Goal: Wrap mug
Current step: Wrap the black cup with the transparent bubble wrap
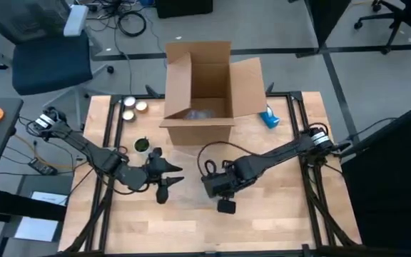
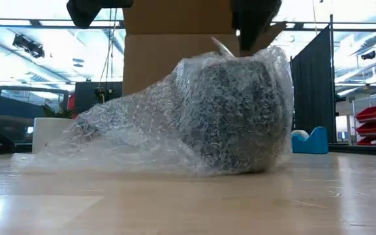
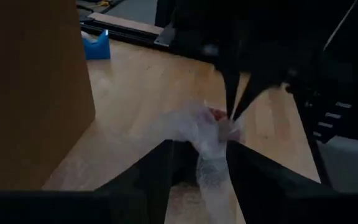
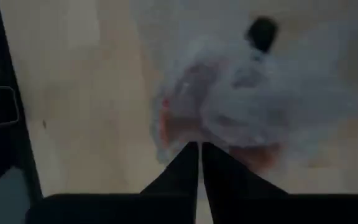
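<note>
Though wrapped, mug (image 2: 230, 117) shows no writing.

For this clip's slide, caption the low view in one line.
Mug swaddled in bubble wrap on the wooden table, cardboard box behind, blue tape dispenser off to one side.

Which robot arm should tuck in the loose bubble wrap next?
Probably the left. In its wrist view the left gripper is open around the bubble wrap's loose tail, ready to fold it. The right gripper looks shut on the wrap above the mug, so it should hold.
</note>
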Robot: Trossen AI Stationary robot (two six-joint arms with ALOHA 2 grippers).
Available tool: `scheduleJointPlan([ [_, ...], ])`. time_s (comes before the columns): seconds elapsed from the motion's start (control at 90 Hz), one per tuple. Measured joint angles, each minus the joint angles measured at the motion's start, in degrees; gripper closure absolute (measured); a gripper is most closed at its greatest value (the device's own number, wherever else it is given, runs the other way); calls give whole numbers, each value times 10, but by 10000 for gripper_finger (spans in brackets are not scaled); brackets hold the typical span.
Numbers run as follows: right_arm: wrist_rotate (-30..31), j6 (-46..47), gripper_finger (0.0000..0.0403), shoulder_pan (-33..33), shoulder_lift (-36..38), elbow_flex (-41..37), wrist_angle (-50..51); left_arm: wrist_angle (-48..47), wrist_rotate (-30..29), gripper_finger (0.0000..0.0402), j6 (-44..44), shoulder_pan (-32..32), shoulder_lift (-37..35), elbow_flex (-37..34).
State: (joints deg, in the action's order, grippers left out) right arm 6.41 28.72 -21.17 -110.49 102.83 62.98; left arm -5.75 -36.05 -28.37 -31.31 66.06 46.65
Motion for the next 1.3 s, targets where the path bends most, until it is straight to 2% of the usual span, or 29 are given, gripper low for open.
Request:
scheduleJointPlan([
  [0.144,86,-1,403,-6,11,3,-15,-2,0,266,-4,0,0,0],
  [0.244,107,-3,403,-3,9,-12,-30,-2,0,266,-4,0,0,0],
  [0.433,98,-2,403,5,8,-83,-113,-2,2,266,-4,0,0,0],
  [0.656,34,8,403,3,10,-206,-267,-2,2,266,-4,0,0,0],
  [0.756,16,27,403,4,13,-231,-282,-2,2,266,-4,0,0,0],
  [0.922,-9,34,403,-2,13,-209,-235,-3,1,266,-4,0,0,0],
  [1.133,-17,23,403,-12,27,-114,-138,-3,1,266,-4,0,0,0],
  [1.3,44,21,403,-19,29,-62,-107,-4,1,266,-5,0,0,0],
])
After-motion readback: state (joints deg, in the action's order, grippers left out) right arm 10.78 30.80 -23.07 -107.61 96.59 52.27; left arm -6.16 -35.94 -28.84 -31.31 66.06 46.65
